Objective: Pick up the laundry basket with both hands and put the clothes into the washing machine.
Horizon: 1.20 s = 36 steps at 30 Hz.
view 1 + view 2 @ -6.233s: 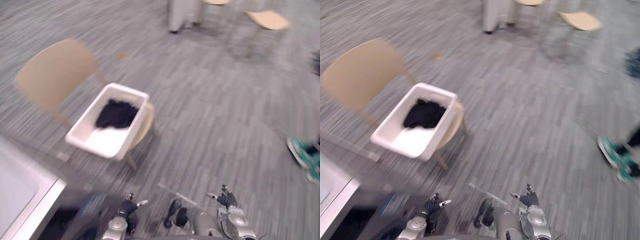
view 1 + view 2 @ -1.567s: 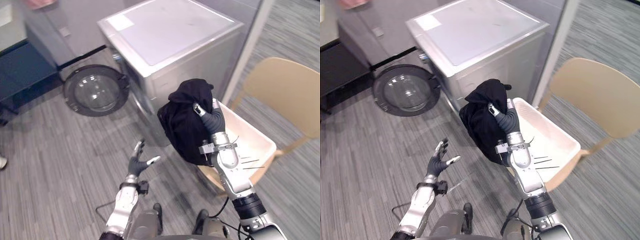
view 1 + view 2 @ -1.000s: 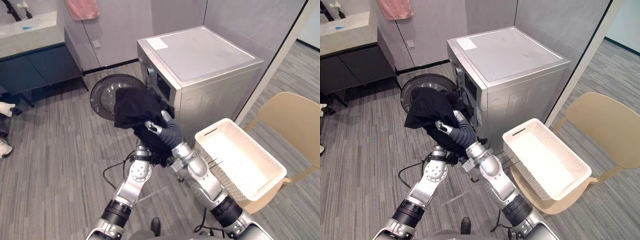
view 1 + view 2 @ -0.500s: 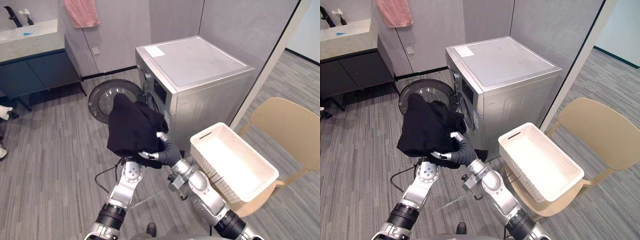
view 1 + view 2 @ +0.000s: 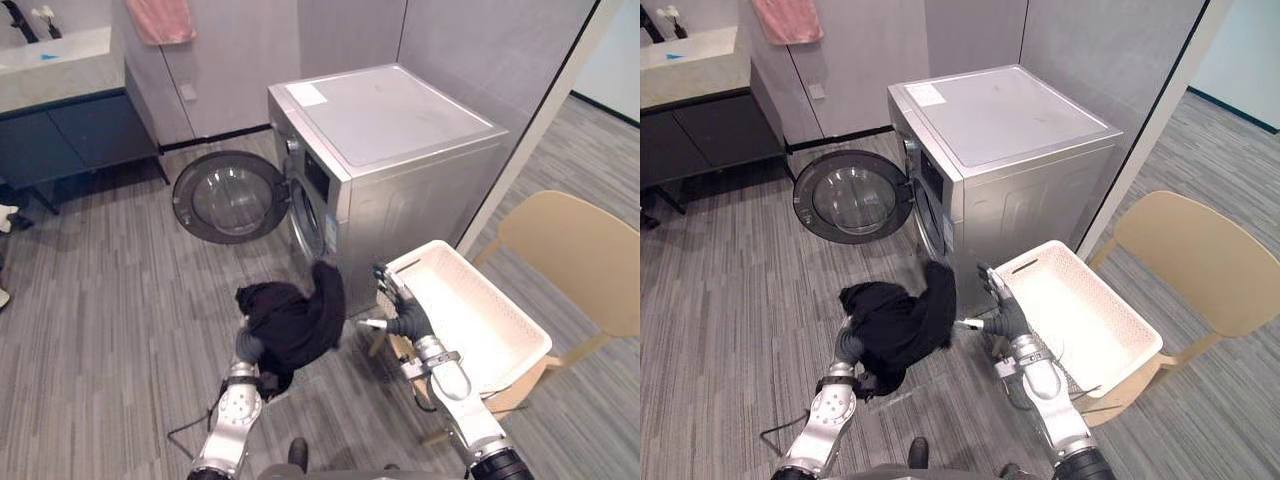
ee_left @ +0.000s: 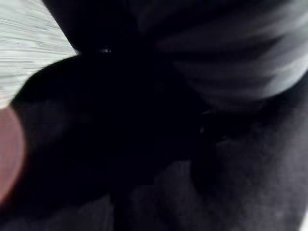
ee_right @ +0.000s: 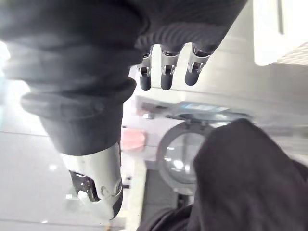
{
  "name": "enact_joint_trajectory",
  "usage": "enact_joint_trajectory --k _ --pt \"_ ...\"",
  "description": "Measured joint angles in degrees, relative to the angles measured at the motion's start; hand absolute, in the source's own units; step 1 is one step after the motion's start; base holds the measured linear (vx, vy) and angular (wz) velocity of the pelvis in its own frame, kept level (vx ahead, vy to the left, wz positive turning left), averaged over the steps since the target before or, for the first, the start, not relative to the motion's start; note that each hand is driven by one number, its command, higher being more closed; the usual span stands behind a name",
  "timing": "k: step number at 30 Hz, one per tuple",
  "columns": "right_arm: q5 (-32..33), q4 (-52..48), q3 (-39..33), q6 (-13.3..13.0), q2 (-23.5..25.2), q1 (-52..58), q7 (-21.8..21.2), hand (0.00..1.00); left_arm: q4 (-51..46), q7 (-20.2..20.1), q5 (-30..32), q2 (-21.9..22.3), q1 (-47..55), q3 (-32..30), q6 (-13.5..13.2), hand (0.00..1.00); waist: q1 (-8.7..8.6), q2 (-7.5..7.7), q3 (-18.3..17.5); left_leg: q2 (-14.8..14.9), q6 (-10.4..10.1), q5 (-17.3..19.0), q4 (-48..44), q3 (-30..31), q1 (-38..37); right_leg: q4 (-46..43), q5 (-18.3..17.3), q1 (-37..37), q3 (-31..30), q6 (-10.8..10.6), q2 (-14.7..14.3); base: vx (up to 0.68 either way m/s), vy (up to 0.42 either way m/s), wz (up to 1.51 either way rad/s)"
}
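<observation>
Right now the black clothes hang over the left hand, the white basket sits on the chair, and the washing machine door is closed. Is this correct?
No: the washing machine door is open, swung aside, as the left eye view shows. The black clothes do hang over the left hand, and the white basket sits on the chair.

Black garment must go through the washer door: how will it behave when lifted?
Probably floppy: the black garment sags in folds over the left robot hand. Likely light, carried one-handed. A flap sticks up, so it may snag.
</observation>
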State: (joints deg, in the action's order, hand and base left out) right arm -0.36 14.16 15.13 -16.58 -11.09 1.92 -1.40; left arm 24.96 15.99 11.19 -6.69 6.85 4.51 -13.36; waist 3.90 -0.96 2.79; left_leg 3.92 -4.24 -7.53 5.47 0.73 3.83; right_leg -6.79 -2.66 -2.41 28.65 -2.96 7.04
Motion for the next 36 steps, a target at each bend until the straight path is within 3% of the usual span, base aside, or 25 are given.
enact_joint_trajectory --k 5,6,7,9,10,12,16,17,19,20,21,23,24,26,28,30,31,33,34,35,36 --pt "-9.2 10.3 -0.3 1.1 -1.3 -0.1 0.2 0.00 8.6 -2.3 -1.7 -0.8 1.1 -3.0 0.1 1.00 0.20 0.05 2.9 -0.3 -0.5 -0.2 -0.8 3.3 3.2 -3.1 -3.3 -0.1 7.2 0.0 1.6 0.02 -0.051 0.69" --pt "-10.5 11.4 -0.7 1.4 -1.2 0.1 0.2 0.00 9.5 -2.4 -1.7 -0.9 1.3 -3.0 0.3 1.00 0.20 -0.06 3.2 0.1 0.0 0.1 -1.6 1.1 4.3 -3.6 -3.7 0.0 8.5 -0.2 2.0 0.01 -0.030 1.01" --pt "-13.1 13.3 -1.3 2.0 -1.3 0.2 0.5 0.00 11.5 -2.8 -1.8 -0.7 1.7 -3.0 0.6 1.00 0.24 -0.19 3.4 1.0 2.2 1.6 -2.8 -5.7 5.8 -3.5 -4.1 0.0 11.0 -0.8 3.1 0.08 0.006 0.92" --pt "-14.3 15.5 -2.1 1.9 -1.2 0.0 1.3 0.00 14.0 -3.5 -1.7 -0.5 1.8 -3.0 0.6 1.00 0.16 -0.19 3.7 1.9 4.2 2.9 -3.6 -14.7 6.2 -3.6 -4.0 0.2 13.1 -1.1 4.6 0.17 0.043 0.84" --pt "-16.4 19.3 -2.5 2.1 -1.1 -0.5 2.4 0.00 16.8 -3.7 -1.6 -0.4 2.2 -3.1 0.7 1.00 0.03 -0.68 3.7 3.5 4.4 1.3 -6.0 -21.9 6.8 -5.0 -4.0 0.6 14.9 -2.0 5.6 0.21 0.058 0.71" --pt "-18.1 23.5 -2.9 2.7 -0.4 -1.2 2.7 0.00 19.6 -4.1 -1.5 -0.2 2.5 -4.7 0.9 1.00 0.08 -0.17 4.2 2.7 3.1 0.7 -7.6 -21.3 7.2 -4.8 -3.9 1.8 15.4 -2.8 6.3 0.19 0.060 0.55" --pt "-20.6 30.0 -3.9 4.1 2.1 -3.8 3.0 0.00 24.4 -4.7 -1.5 -0.4 3.1 -7.5 1.8 1.00 0.34 1.70 5.9 0.7 4.1 6.9 -13.6 -21.1 7.6 -4.3 -3.9 4.7 15.3 -5.0 8.9 0.19 0.122 0.20" --pt "-20.8 30.2 -3.9 4.6 2.1 -3.7 3.6 0.00 24.9 -4.8 -1.5 -0.4 3.8 -7.6 2.0 1.00 0.28 1.63 6.1 -0.2 4.7 10.3 -16.8 -20.3 7.8 -9.2 -4.9 4.6 14.9 -5.8 11.9 0.16 0.172 0.23" --pt "-20.8 29.9 -4.7 4.7 1.9 -2.8 4.2 0.00 25.1 -4.8 -1.5 -0.4 4.0 -7.1 2.3 1.00 -0.52 1.22 6.5 -1.8 6.1 14.4 -19.7 -18.1 6.9 -22.3 -5.4 1.7 8.5 -1.8 16.7 0.18 0.185 0.53" --pt "-20.8 29.9 -4.7 4.9 1.9 -2.1 4.2 0.00 25.0 -4.8 -1.5 -0.7 3.8 -6.5 2.2 1.00 -1.77 0.97 7.0 -2.1 6.8 16.1 -21.1 -15.8 5.8 -32.7 -4.2 -3.3 -2.2 1.4 17.3 0.22 0.106 0.98" --pt "-20.8 29.9 -4.6 5.0 2.4 -1.9 4.3 0.00 25.0 -4.8 -1.6 -1.0 3.1 -6.2 2.3 1.00 -2.90 0.40 7.9 -2.1 7.3 17.3 -22.0 -12.8 5.2 -37.4 -9.3 -6.2 -8.7 -0.3 13.5 0.24 0.061 1.06" --pt "-20.7 29.4 -4.6 5.3 2.5 -2.0 4.5 0.00 25.0 -4.8 -1.6 -1.5 1.3 -6.0 2.3 1.00 -3.31 0.98 9.2 -2.2 7.3 18.3 -21.6 -10.2 2.9 -38.9 -14.0 -10.7 -11.9 0.5 8.7 0.30 0.006 0.88" --pt "-20.6 29.3 -4.6 5.3 2.4 -2.0 5.1 0.00 25.1 -4.7 -1.6 -1.4 0.5 -5.6 2.3 1.00 -3.44 0.93 9.8 -2.2 7.0 19.1 -21.6 -8.8 1.6 -36.8 -14.5 -13.5 -11.7 0.2 6.7 0.34 0.009 0.73" --pt "-20.5 29.3 -4.6 5.4 2.1 -2.2 5.2 0.00 25.1 -4.8 -1.6 -1.3 -0.9 -4.6 2.3 1.00 -4.08 0.84 10.7 -2.2 6.1 19.9 -21.7 -6.5 -0.5 -30.2 -14.0 -17.0 -11.4 -0.1 4.7 0.31 -0.042 0.82" --pt "-20.5 28.7 -4.6 5.6 2.1 -2.3 5.2 0.00 25.1 -4.8 -1.6 -0.7 -1.8 -4.4 2.3 1.00 -4.93 0.86 10.8 -2.2 4.1 21.3 -21.6 -3.7 -2.1 -21.5 -10.9 -19.4 -11.5 -0.3 3.7 0.38 -0.127 0.85" --pt "-20.5 26.8 -4.6 5.7 2.2 -1.3 5.2 0.00 25.1 -4.8 -1.5 -0.7 -1.6 -4.0 2.3 1.00 -5.16 2.08 10.2 -2.2 1.0 23.2 -21.6 -2.0 -4.3 -14.8 -2.5 -19.6 -11.7 1.4 2.8 0.53 -0.224 0.75" --pt "-20.5 25.9 -4.7 5.7 1.7 -0.5 5.2 0.00 25.1 -4.8 -1.5 -0.2 -1.4 -4.0 2.2 1.00 -6.07 0.59 9.8 -0.8 -0.8 24.4 -23.2 -1.2 -5.5 -16.3 0.6 -18.4 -11.1 3.2 2.0 0.53 -0.246 0.65" --pt "-20.5 24.7 -4.6 5.6 1.6 -0.9 5.1 0.00 25.0 -4.8 -1.4 0.0 -1.5 -4.0 1.9 1.00 -5.96 -0.81 10.1 2.5 -2.2 23.6 -33.5 -1.7 -1.0 -15.3 -2.0 -16.5 -9.8 4.0 -0.3 0.46 -0.249 0.21" --pt "-20.6 24.6 -4.2 5.7 1.8 -1.4 5.1 0.00 25.1 -4.9 -1.4 0.1 -1.3 -4.1 2.0 1.00 -5.74 -1.61 10.6 5.4 -5.2 20.1 -46.1 -2.6 3.8 -14.0 -3.1 -13.9 -9.7 5.5 -2.8 0.60 -0.317 -0.37" --pt "-20.6 24.6 -3.8 5.7 1.8 -1.4 5.1 0.00 24.9 -5.3 -1.5 0.3 -0.8 -4.1 2.0 1.00 -5.11 -2.26 11.0 8.8 -4.7 18.9 -58.0 -3.1 7.7 -12.1 -4.0 -10.0 -9.9 6.8 -5.5 0.60 -0.287 -0.52" --pt "-20.5 24.7 -3.8 5.8 1.9 -1.3 5.2 0.00 24.8 -5.5 -1.5 0.2 -1.0 -4.1 2.0 1.00 -4.67 -2.19 11.1 9.9 -4.1 19.4 -62.2 -4.0 8.7 -11.2 -4.4 -8.1 -10.5 7.3 -6.5 0.70 -0.257 -0.78"
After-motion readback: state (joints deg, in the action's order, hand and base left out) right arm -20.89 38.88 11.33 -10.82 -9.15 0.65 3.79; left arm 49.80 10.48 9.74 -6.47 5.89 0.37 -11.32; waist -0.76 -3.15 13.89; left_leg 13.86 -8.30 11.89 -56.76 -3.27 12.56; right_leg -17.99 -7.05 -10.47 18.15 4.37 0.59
